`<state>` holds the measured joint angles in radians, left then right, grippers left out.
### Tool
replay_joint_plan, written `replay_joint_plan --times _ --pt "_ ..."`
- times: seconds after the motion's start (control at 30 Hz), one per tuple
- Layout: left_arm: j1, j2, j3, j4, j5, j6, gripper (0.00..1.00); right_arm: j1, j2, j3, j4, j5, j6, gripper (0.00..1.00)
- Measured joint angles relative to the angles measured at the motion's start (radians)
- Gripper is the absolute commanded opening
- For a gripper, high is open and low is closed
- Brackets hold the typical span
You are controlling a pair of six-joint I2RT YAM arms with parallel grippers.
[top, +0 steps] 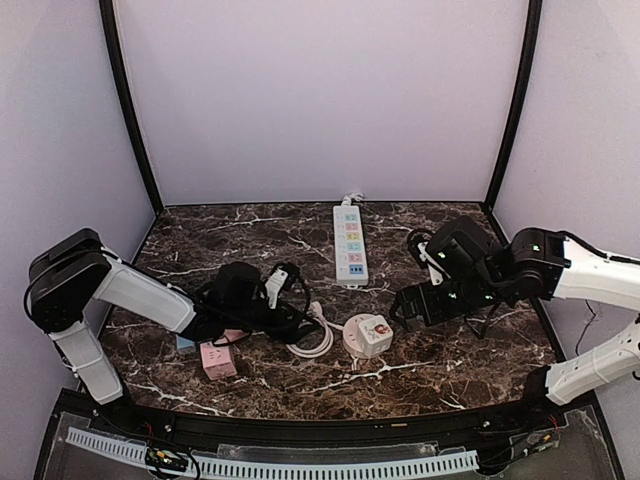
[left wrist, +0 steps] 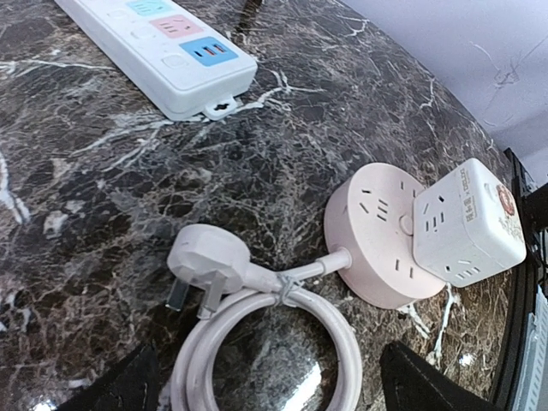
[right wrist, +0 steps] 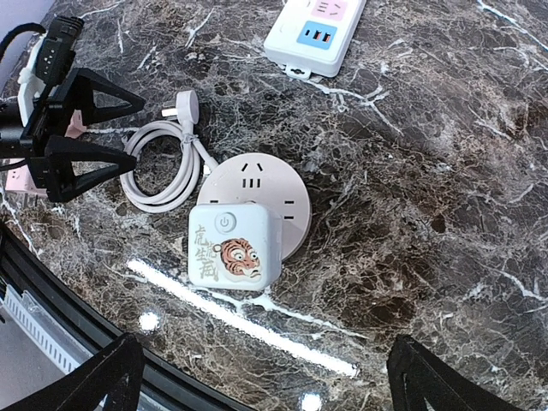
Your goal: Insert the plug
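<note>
A white plug (left wrist: 205, 261) lies on its side on the dark marble table (top: 450, 370), prongs pointing to the lower left in the left wrist view. Its tied, coiled white cable (left wrist: 282, 342) runs into a round pale-pink socket (left wrist: 372, 248). A white cube adapter (right wrist: 235, 244) with a tiger picture sits on that socket. My left gripper (left wrist: 274, 394) hovers open over the coil, just short of the plug (top: 316, 310), holding nothing. My right gripper (right wrist: 274, 377) is open and empty, to the right of the round socket (top: 355, 330). A white power strip (top: 350, 243) lies behind them.
A pink cube socket (top: 218, 360) and a light-blue block (top: 186, 343) sit beside the left arm. A white mount (top: 275, 285) with black cable is part of the left arm's wrist. The enclosure's walls and black posts ring the table.
</note>
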<state>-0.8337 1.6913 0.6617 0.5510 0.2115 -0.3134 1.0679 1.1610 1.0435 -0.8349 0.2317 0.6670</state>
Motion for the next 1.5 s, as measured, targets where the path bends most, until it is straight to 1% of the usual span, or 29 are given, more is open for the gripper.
replay_joint_plan --times 0.17,0.4,0.6,0.73,0.87,1.03,1.27,1.5 --pt "0.0 0.053 0.028 0.01 0.061 0.007 0.88 0.001 0.001 -0.001 0.002 -0.003 0.0 0.99" --pt "0.0 0.106 0.059 0.009 0.08 0.018 0.88 0.006 0.002 -0.003 0.007 -0.007 0.0 0.99" --pt "0.0 0.117 0.069 0.008 0.082 0.022 0.86 0.006 0.002 -0.004 0.013 -0.007 0.0 0.99" --pt "0.0 0.117 0.069 0.003 0.092 0.021 0.82 0.007 -0.002 -0.008 0.017 -0.007 0.0 0.99" --pt "-0.006 0.117 0.062 0.002 0.105 0.012 0.81 0.011 -0.018 -0.02 0.019 -0.007 0.001 0.99" --pt "-0.06 0.101 0.034 0.007 0.09 0.01 0.8 0.012 -0.051 -0.029 0.019 -0.007 0.006 0.99" --pt "-0.171 0.067 0.027 -0.053 0.062 0.004 0.8 0.013 -0.084 -0.033 0.019 -0.007 0.016 0.99" --pt "-0.206 0.067 0.027 -0.069 0.061 -0.023 0.79 0.014 -0.086 -0.034 0.019 -0.007 0.02 0.99"
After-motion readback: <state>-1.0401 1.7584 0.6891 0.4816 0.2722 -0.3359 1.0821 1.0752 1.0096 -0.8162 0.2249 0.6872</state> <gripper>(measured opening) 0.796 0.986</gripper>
